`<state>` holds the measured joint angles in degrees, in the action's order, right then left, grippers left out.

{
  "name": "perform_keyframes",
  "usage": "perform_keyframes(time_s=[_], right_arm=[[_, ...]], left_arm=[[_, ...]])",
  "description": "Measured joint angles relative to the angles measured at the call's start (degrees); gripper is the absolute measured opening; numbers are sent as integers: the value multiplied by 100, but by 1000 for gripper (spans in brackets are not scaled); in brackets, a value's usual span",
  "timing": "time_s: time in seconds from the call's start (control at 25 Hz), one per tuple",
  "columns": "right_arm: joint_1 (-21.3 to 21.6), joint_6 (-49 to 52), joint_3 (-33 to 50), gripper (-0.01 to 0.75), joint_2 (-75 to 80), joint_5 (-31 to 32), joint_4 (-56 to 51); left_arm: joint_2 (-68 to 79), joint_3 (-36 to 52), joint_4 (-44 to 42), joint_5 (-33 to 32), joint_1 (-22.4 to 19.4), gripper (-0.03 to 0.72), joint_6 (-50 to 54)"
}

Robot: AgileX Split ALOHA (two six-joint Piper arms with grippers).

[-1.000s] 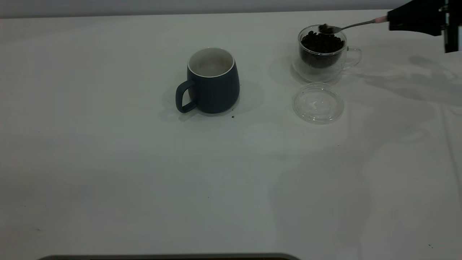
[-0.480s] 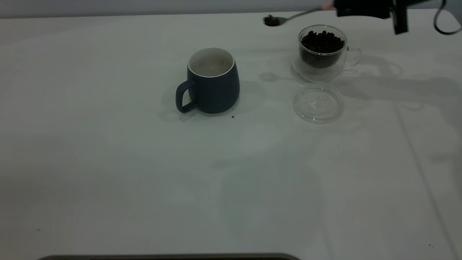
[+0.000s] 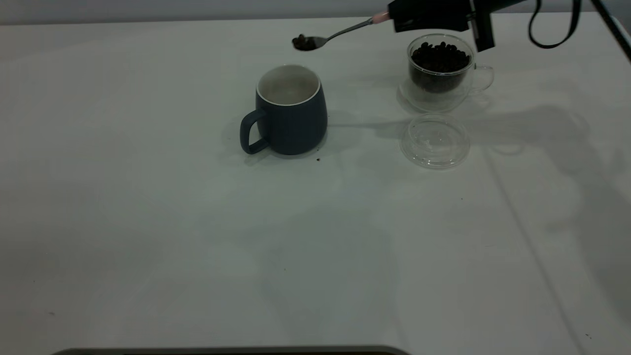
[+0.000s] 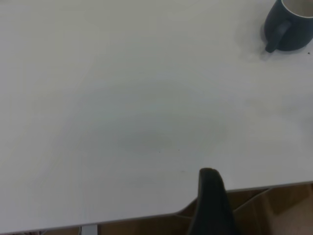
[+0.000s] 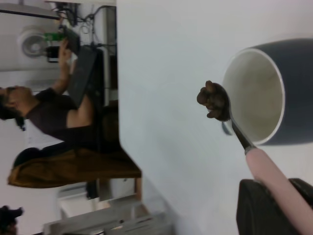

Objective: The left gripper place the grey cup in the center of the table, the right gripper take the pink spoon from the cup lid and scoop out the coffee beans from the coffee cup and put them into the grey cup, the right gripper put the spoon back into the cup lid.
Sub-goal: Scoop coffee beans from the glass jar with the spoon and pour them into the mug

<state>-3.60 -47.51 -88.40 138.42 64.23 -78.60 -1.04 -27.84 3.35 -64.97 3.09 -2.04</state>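
Note:
The grey cup (image 3: 291, 111) stands upright near the table's middle with its handle toward the left; it also shows in the left wrist view (image 4: 291, 24) and the right wrist view (image 5: 274, 93). My right gripper (image 3: 394, 18) (image 5: 281, 196) is shut on the pink spoon's handle (image 5: 274, 178). The spoon (image 3: 340, 33) reaches left, and its bowl holds a heap of coffee beans (image 3: 302, 41) (image 5: 211, 98) just above and behind the grey cup's rim. The glass coffee cup (image 3: 440, 71), full of beans, stands at the right. The clear cup lid (image 3: 434, 140) lies empty in front of it. My left gripper (image 4: 211, 196) hangs at the table's edge, far from the cup.
A dark crumb (image 3: 318, 159) lies by the grey cup's base. A seated person (image 5: 49, 107) is beyond the table's far edge in the right wrist view. Brown cardboard (image 4: 279, 210) shows below the table edge near the left gripper.
The right gripper has carried the loaded spoon from over the coffee cup leftward, to just behind the grey cup's rim. The cups and the lid have not moved.

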Motion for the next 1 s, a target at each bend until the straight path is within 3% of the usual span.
perform_keyframes(time_s=[0.48, 0.72, 1.0], right_arm=[[-339, -1487, 0, 101, 0, -833, 0], [-339, -2825, 0, 101, 0, -720, 72], [-438, -3329, 0, 101, 0, -549, 387]], left_arm=[[0, 0, 0, 0, 0, 565, 0], [0, 0, 0, 0, 0, 565, 0], [0, 0, 0, 0, 0, 565, 0]])
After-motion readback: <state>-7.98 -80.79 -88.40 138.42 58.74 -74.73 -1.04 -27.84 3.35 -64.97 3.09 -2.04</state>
